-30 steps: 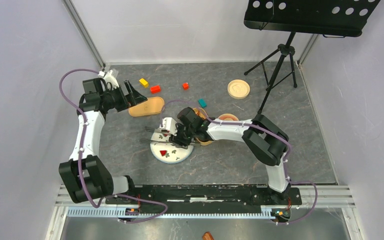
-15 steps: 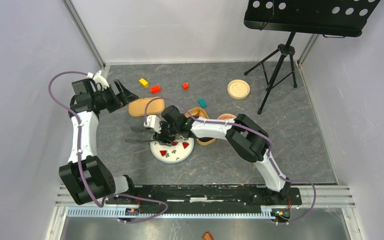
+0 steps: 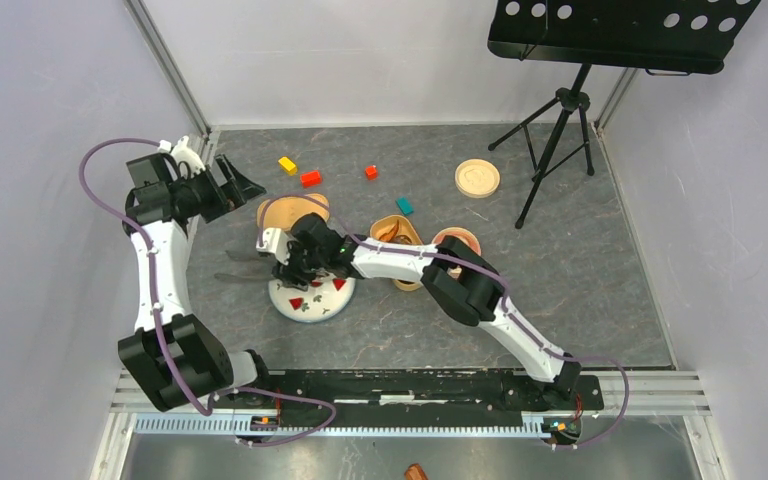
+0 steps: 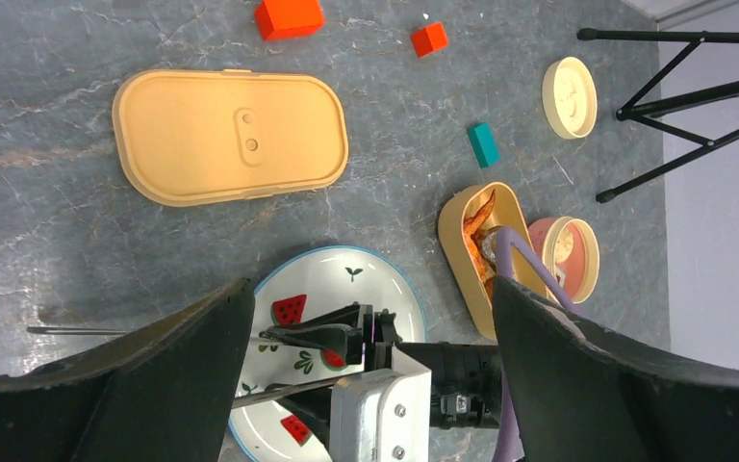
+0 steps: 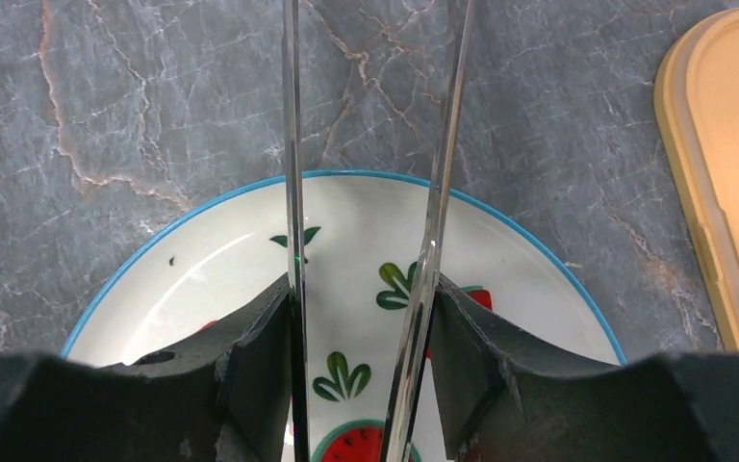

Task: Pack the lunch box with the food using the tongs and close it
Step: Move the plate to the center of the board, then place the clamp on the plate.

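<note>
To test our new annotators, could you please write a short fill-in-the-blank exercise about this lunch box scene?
1. The right hand grips the ____ over the plate.
2. The lunch box is ____, its lid lying apart on the table.
3. The cube nearest the lunch box is ____.
Missing words: tongs; open; teal.

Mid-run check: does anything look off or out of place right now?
Yes. The tongs held in the right claw overshoot the plate: both arms run past its rim over bare table, with nothing visible between them.
</note>
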### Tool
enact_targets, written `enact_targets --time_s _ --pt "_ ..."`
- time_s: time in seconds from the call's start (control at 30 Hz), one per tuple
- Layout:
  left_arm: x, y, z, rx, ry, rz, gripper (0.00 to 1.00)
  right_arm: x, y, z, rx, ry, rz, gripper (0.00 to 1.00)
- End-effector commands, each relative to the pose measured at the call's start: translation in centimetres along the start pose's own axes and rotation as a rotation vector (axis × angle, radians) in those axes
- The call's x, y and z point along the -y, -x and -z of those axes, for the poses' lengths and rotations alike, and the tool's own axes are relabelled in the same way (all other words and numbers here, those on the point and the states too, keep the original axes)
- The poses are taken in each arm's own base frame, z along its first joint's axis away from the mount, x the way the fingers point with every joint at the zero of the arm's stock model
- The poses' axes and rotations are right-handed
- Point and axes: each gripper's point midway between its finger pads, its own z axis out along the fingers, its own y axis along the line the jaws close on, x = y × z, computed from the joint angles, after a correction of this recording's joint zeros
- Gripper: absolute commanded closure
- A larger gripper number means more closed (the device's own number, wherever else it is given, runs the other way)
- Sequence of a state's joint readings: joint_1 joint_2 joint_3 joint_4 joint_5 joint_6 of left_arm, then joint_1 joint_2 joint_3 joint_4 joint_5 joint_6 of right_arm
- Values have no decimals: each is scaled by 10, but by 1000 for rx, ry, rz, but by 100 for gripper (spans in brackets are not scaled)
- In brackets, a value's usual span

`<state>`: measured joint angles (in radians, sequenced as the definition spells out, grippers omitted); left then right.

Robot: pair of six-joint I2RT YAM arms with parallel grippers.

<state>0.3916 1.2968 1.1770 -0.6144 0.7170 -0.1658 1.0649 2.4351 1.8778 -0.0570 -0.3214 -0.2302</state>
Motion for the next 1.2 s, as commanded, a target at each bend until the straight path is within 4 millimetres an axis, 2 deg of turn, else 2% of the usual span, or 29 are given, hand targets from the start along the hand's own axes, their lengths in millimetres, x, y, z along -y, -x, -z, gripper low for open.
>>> enact_targets --time_s 0.0,0.17,0.27,0.37,0.47,0.57,0.83,0.93,1.13,1.17 --pt "16 16 13 36 -44 -99 1 -9 -7 2 -46 9 -17 46" --pt "18 16 7 36 -84 -58 2 -19 1 55 -5 -13 -3 48" --pt "21 16 6 47 -97 -53 2 -17 6 75 2 -35 -18 48" --pt "21 15 7 55 -98 -58 1 -16 -5 90 -17 -47 -34 48" --pt "21 14 8 56 -95 -64 2 -18 -26 95 -62 -54 -16 47" --pt "20 14 7 54 -94 -60 2 -15 -37 94 -87 -65 -10 46" --pt "19 12 6 51 -91 -61 2 -12 -48 92 -92 -70 16 34" --pt "19 13 6 50 -95 -64 1 -13 -39 96 -78 -65 20 28" --pt "21 12 7 51 -105 -81 2 -9 2 109 2 -70 33 18" --pt "21 13 7 51 -106 -86 2 -9 4 113 -6 -69 32 16"
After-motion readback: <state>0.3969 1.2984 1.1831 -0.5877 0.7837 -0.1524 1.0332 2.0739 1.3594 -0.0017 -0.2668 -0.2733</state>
